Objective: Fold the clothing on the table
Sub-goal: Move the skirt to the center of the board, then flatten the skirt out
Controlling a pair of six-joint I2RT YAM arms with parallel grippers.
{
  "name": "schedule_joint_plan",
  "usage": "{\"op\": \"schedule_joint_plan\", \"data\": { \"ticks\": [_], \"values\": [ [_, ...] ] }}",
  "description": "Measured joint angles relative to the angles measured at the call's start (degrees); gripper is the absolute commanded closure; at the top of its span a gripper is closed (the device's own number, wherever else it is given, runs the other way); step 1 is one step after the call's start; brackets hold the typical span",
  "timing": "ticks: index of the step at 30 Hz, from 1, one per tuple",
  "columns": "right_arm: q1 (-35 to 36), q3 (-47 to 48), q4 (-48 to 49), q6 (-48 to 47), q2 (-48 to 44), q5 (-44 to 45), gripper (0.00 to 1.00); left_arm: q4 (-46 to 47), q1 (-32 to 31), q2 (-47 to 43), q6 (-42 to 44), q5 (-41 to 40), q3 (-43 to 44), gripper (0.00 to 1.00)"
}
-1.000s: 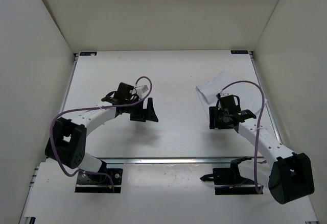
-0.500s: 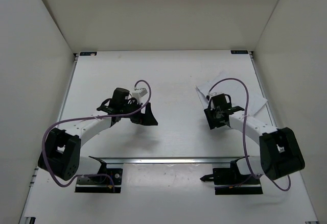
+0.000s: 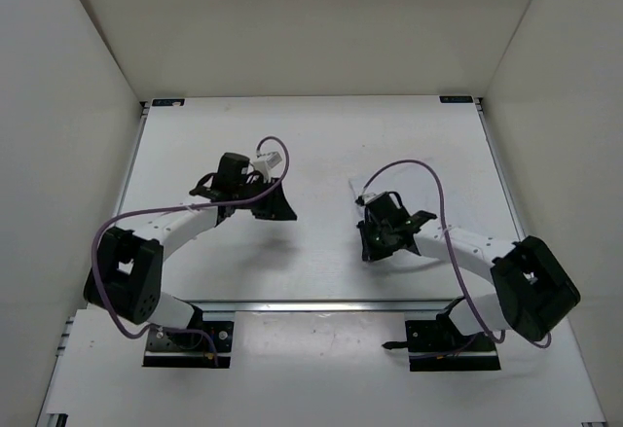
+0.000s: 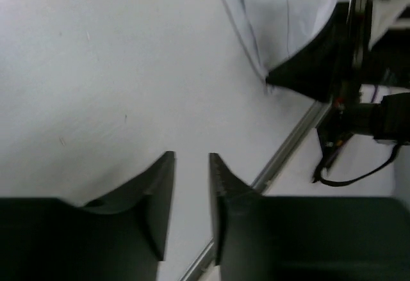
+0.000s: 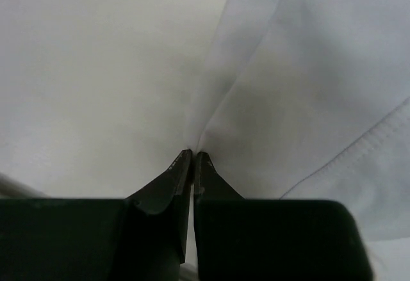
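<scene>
A white wall closes off the bench at 9 o'clock. The left arm's mounting plate sits at 7 o'clock, outside the metal rail that edges the near side. A purple cable loops over that arm's wrist.

The left gripper hangs a little toward 9 o'clock from the bench centre. Its jaws stand a narrow way apart with only bare bench between them, so it has hold of nothing. In its wrist view the clothing lies at 1 o'clock, with a stitched hem along its edge. The black right gripper overlaps the lower edge of the cloth there and hides part of it.

The right gripper is toward 4 o'clock from the bench centre, well apart from the left one. Its jaws are pressed together on a fold of the clothing, and creases fan out from the tips toward 12 and 1 o'clock in its wrist view. A hem crosses that view at 4 o'clock.

From overhead, the right gripper and its wrist cover the pinched spot. I cannot tell the rest of the pale cloth from the white bench. A second cable arcs over the right arm, and a second plate sits at 5 o'clock.
</scene>
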Motion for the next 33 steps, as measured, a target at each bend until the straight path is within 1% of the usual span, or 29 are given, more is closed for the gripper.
{"op": "schedule_joint_plan", "data": {
  "ticks": [1, 2, 4, 8, 13, 19, 22, 24, 25, 26, 28, 29, 33],
  "values": [
    [2.34, -0.98, 0.66, 2.32, -0.94, -1.68, 0.99, -0.87, -0.90, 1.11, 0.46, -1.22, 2.36, 0.51],
    [4.33, -2.40, 1.29, 4.61, -2.32, -3.17, 1.00, -1.70, -1.88, 2.43, 0.94, -2.36, 4.92, 0.50],
    [6.01, -6.27, 2.01, 8.50, -6.14, -5.53, 1.00, -2.62, -4.31, 6.03, 1.84, -4.96, 11.15, 0.45],
    [3.85, -12.41, 1.68, 13.81, -13.88, -8.04, 1.00, -3.80, -7.78, 14.58, 2.47, -8.76, 22.29, 0.46],
    [-0.37, -15.80, 0.33, 15.61, -19.30, -9.77, 1.00, -7.43, -10.51, 28.06, 2.80, -12.48, 34.99, 0.46],
    [-1.01, -16.17, -0.13, 15.91, -20.04, -10.32, 1.00, -13.38, -12.46, 39.76, 3.39, -17.79, 44.68, 0.40],
    [-1.01, -16.17, -0.11, 15.91, -20.00, -10.40, 1.00, -15.96, -13.49, 43.28, 3.63, -19.39, 47.74, 0.42],
    [-1.11, -16.17, -0.11, 15.89, -19.98, -10.49, 0.99, -16.79, -14.14, 43.91, 3.89, -20.11, 49.00, 0.43],
    [-1.31, -16.17, -0.11, 15.89, -19.98, -10.56, 1.00, -17.09, -14.53, 43.91, 4.02, -20.37, 49.18, 0.45],
    [-1.44, -16.17, -0.11, 15.87, -19.98, -10.62, 0.99, -17.29, -15.06, 43.91, 4.11, -20.76, 49.18, 0.51],
    [-1.68, -16.17, -0.11, 15.78, -19.93, -10.78, 1.00, -17.40, -16.09, 44.19, 4.11, -20.96, 49.18, 0.89],
    [-1.75, -16.17, -0.11, 15.76, -19.93, -10.88, 1.00, -17.33, -16.46, 44.46, 3.74, -20.90, 49.18, 1.00],
    [-2.23, -16.17, -0.55, 15.76, -20.11, -10.97, 1.00, -17.20, -17.07, 45.16, 4.20, -18.45, 49.27, 1.00]
  ]
}}
